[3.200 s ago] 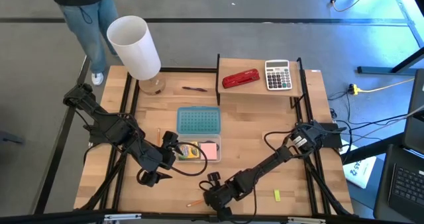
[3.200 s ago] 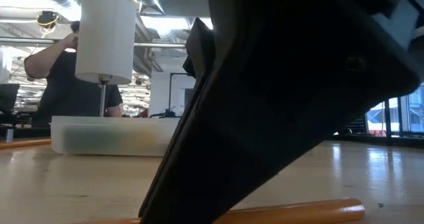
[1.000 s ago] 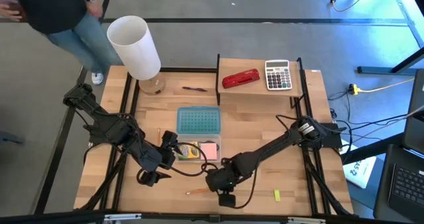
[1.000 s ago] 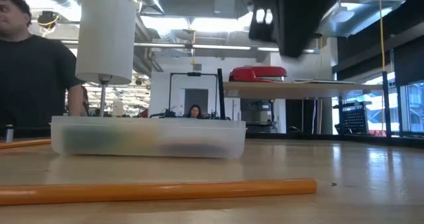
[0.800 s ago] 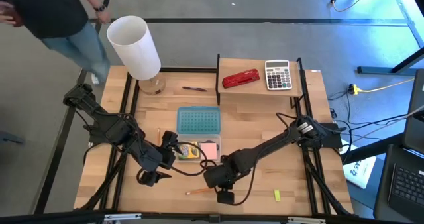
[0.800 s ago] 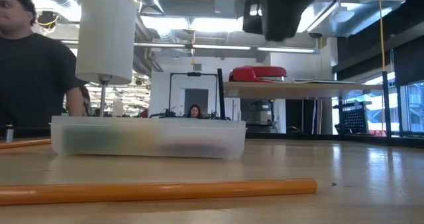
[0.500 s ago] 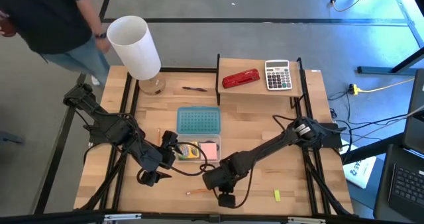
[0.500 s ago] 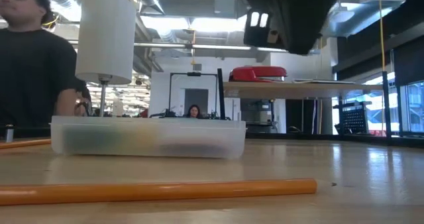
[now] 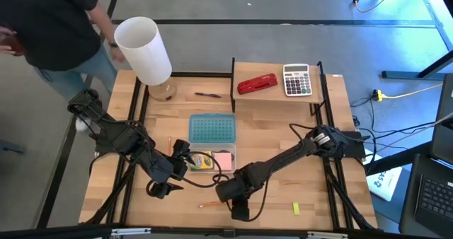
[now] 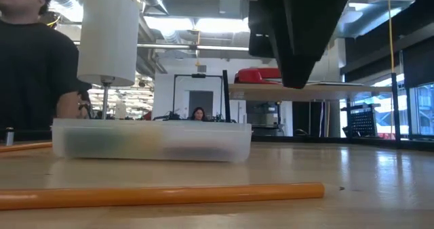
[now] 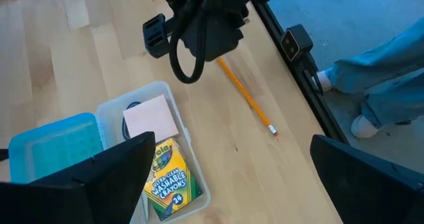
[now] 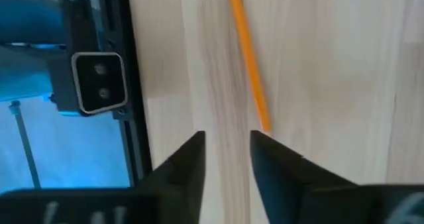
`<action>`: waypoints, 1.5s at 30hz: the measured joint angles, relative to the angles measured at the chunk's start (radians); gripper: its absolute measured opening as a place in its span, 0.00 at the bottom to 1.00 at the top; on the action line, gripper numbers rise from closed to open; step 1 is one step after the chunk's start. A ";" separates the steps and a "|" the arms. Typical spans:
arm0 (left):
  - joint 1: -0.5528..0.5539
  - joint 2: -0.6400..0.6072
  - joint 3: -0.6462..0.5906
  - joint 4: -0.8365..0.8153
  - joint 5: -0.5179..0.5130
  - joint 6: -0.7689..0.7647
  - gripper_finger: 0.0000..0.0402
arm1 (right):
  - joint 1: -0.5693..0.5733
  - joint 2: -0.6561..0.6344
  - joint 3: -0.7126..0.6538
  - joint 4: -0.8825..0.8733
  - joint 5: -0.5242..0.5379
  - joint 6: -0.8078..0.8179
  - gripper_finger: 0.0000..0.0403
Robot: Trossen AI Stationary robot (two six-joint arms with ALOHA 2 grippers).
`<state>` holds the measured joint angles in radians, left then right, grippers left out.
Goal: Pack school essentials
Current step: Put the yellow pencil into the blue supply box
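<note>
An orange pencil (image 9: 209, 205) lies flat near the table's front edge, and it also shows as the pencil (image 12: 246, 58) in the right wrist view. My right gripper (image 12: 225, 144) hangs above its right end, slightly open, touching nothing. A clear box (image 9: 212, 161) holds the crayon box (image 11: 165, 179) and the pink pad (image 11: 151, 118). My left gripper (image 9: 172, 172) waits wide open beside that box. A second pencil (image 9: 170, 146), a dark-red pen (image 9: 207, 95) and a yellow block (image 9: 296, 208) lie loose on the table.
The blue lid (image 9: 212, 129) lies behind the clear box. A white lamp (image 9: 141, 48) stands at the far left corner. A raised shelf (image 9: 318, 97) at the far right carries a red stapler (image 9: 256, 84) and a calculator (image 9: 296, 80). A person (image 9: 49, 27) stands beyond the far left corner.
My right gripper has risen over the pencil, which has not moved. The person beyond the far left corner has shifted about.
</note>
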<state>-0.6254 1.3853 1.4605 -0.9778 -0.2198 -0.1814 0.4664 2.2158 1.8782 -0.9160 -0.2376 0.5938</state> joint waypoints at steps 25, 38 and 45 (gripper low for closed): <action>0.001 0.000 0.000 0.000 0.000 0.008 0.99 | 0.001 0.004 0.000 0.053 0.041 -0.143 0.48; 0.001 0.000 0.000 0.002 0.000 0.008 0.99 | 0.002 0.063 -0.001 0.114 0.062 -0.241 0.48; 0.001 0.000 0.000 0.003 0.000 0.008 0.99 | 0.003 0.068 -0.001 0.172 0.111 -0.256 0.48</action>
<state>-0.6243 1.3853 1.4605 -0.9752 -0.2199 -0.1730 0.4690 2.2837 1.8774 -0.7441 -0.1264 0.3381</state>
